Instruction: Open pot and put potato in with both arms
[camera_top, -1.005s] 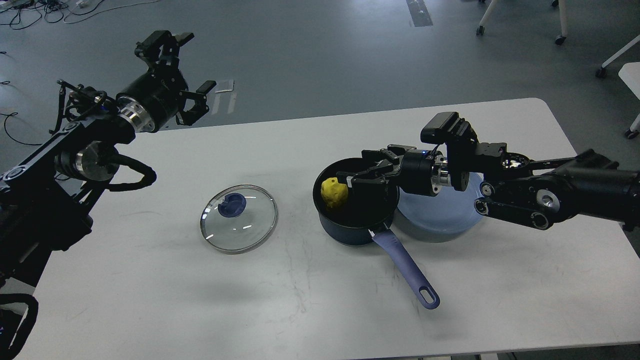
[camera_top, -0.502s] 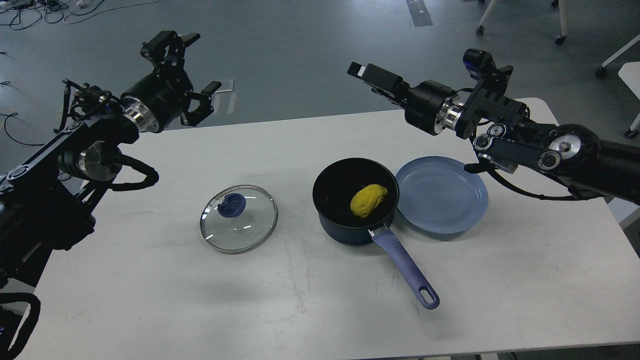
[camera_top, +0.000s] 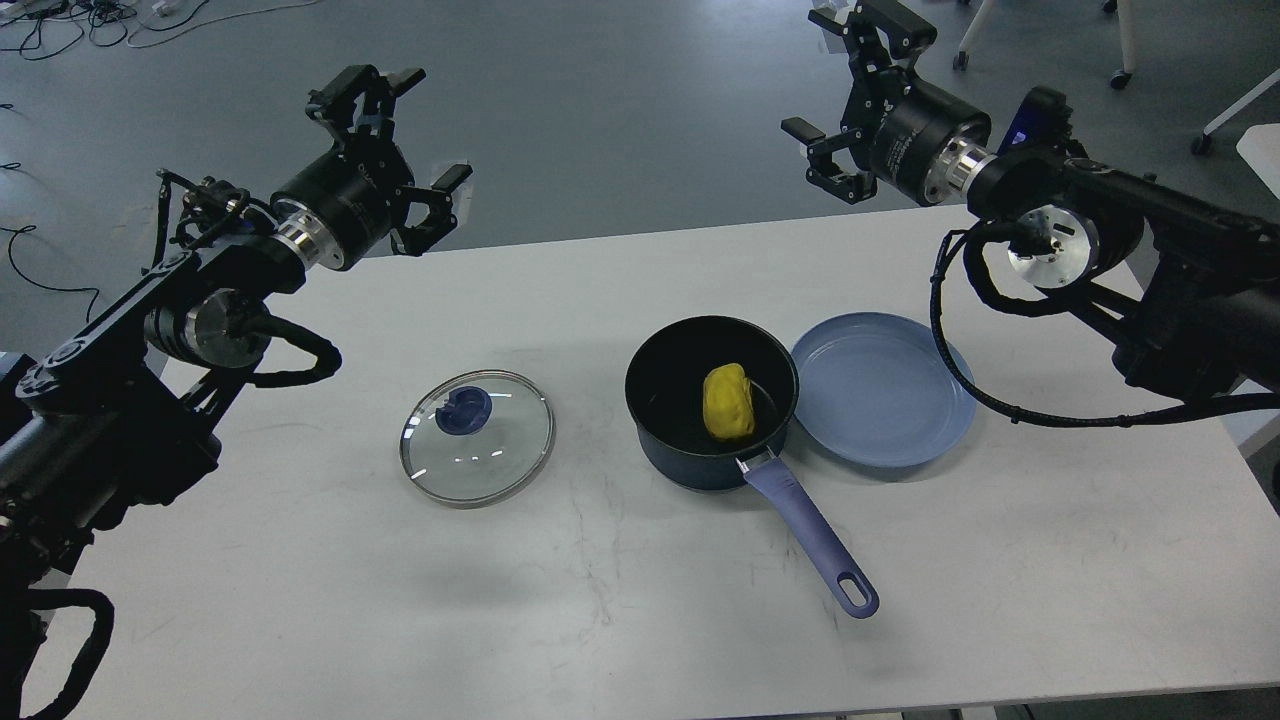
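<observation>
The dark blue pot (camera_top: 690, 455) with a purple handle stands open at the table's middle. The yellow potato (camera_top: 728, 401) lies inside it. The glass lid (camera_top: 478, 436) with a blue knob lies flat on the table left of the pot. My left gripper (camera_top: 400, 135) is open and empty, raised over the table's far left edge. My right gripper (camera_top: 845, 90) is open and empty, raised beyond the table's far edge, well above and behind the pot.
An empty light blue plate (camera_top: 885, 388) sits right of the pot, touching it. The white table (camera_top: 600, 600) holds these things. Chair legs and cables lie on the grey floor beyond.
My right gripper has let go of the potato into the pot and lifted up and back, away from it. The potato has rolled to the pot's middle. My left arm has shifted slightly right.
</observation>
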